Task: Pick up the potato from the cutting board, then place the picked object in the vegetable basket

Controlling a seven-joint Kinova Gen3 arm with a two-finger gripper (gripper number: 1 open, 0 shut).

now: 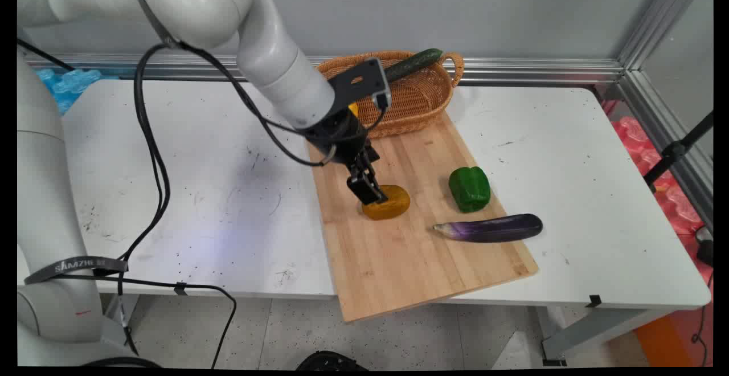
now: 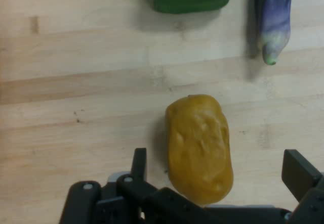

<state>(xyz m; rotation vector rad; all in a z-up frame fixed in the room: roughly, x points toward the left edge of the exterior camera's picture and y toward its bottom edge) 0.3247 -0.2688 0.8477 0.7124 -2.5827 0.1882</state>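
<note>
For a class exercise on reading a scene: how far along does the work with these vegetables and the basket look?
Done: a cucumber already lies across the basket. In hand: the tool is open, low over the potato, a finger on either side, not yet closed. Left: the green pepper and the eggplant lie untouched on the cutting board.
</note>
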